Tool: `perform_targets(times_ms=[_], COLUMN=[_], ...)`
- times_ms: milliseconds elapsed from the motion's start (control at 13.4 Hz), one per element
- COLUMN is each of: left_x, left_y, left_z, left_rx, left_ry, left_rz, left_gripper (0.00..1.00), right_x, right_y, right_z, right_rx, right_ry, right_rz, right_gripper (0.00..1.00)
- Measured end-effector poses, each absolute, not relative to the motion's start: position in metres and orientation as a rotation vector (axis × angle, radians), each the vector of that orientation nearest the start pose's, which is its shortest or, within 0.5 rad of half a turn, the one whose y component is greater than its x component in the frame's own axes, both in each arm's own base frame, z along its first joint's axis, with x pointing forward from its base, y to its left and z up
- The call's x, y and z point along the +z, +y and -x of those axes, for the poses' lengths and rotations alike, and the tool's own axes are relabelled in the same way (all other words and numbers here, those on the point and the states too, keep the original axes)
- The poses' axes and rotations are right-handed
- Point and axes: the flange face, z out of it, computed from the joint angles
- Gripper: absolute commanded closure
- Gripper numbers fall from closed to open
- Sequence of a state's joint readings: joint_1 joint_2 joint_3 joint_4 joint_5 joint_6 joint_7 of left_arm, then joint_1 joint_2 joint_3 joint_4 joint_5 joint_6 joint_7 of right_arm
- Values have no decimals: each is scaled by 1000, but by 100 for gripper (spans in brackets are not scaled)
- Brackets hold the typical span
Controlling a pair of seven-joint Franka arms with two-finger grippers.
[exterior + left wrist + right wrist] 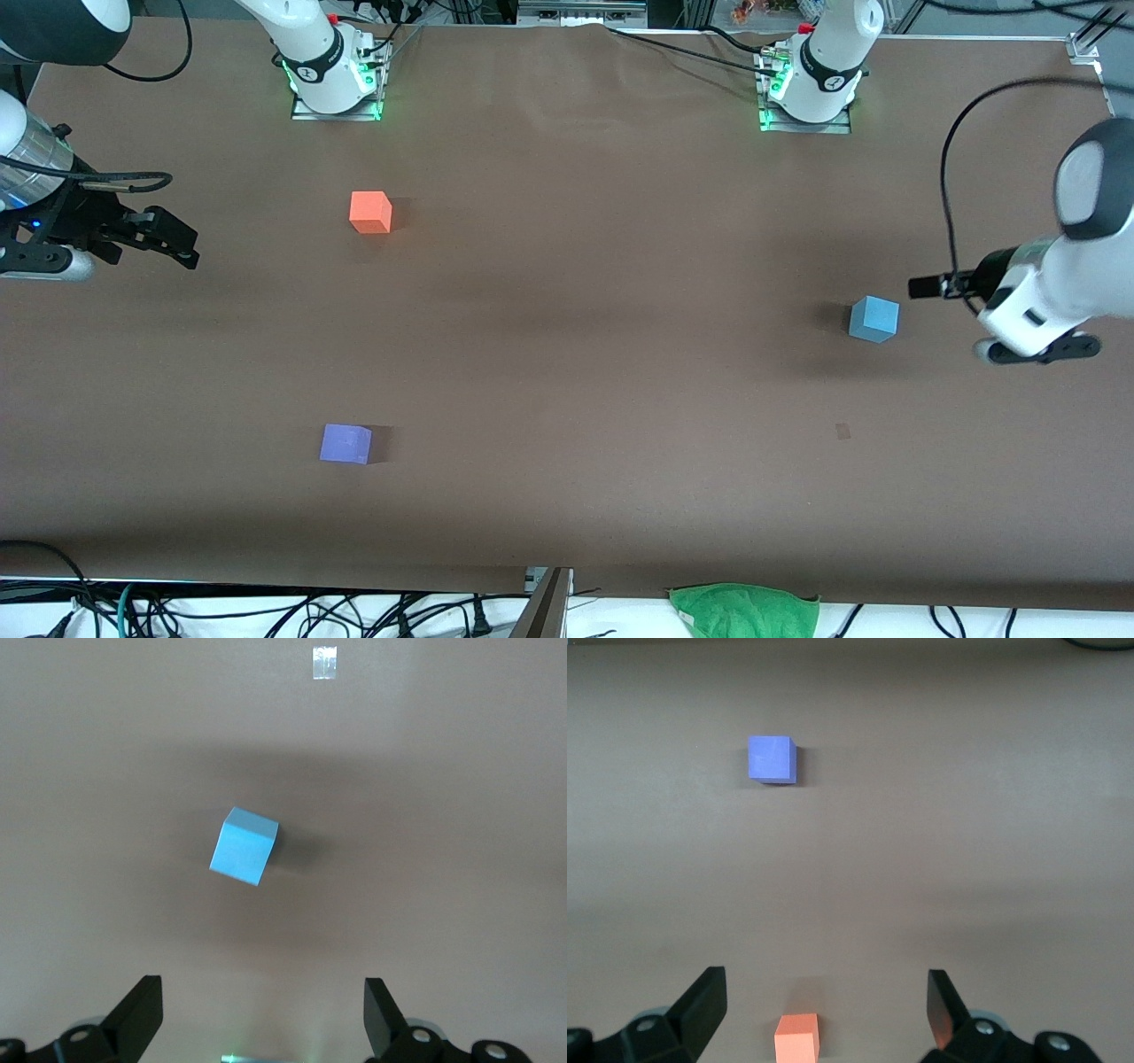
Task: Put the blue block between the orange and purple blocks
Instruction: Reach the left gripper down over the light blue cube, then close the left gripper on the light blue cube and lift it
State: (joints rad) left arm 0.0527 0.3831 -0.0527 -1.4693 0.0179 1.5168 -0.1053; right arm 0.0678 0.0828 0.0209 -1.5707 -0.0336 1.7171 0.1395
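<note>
A brown counter (567, 354) filled the view, with both arm bases along its farthest edge from the front camera and a green cloth (744, 610) lying at the nearest edge. We took the blue block (873, 319) as our landmark: it sat flat on the counter toward the left arm's end, with nothing touching it. The orange block (370, 212) stood well apart from it, toward the right arm's end and farther from the front camera. The purple block (345, 443) also lay well apart from the blue block, toward the right arm's end but nearer to the front camera, so the two were almost in line with each other, with bare counter between them.

We saw the left end effector (263, 1010) hanging over the counter just beside the blue block, its fingers (140, 1010) spread apart and holding nothing. The right end effector (826, 1008) hovered over the right arm's end of the counter, far from the blue block, its fingers (703, 1005) likewise apart and empty, the orange block showing between them in the right wrist view.
</note>
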Motion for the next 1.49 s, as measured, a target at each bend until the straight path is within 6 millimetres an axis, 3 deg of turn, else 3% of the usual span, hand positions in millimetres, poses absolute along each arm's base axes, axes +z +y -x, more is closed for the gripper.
perform_targets(times_ms=[298,595,1116,1488], left_x=[372,312,279,245], left_y=[11,30,27,27], left_z=[-647,-637,-622,-611], left_rx=[568,602,682,628], left_ry=[-43,74,100,192], left_rz=[3094,3115,3106,3124], left_gripper=[0,0,0,0], right_x=[590,590,591,591], right_y=[49,49,49,49], right_z=[-590,-591,-591,-591], right_rx=[-106,-106,-112,-114], right_ry=[75,75,74,74], right_rz=[3163,3163,3163,3162], right_gripper=[0,0,0,0])
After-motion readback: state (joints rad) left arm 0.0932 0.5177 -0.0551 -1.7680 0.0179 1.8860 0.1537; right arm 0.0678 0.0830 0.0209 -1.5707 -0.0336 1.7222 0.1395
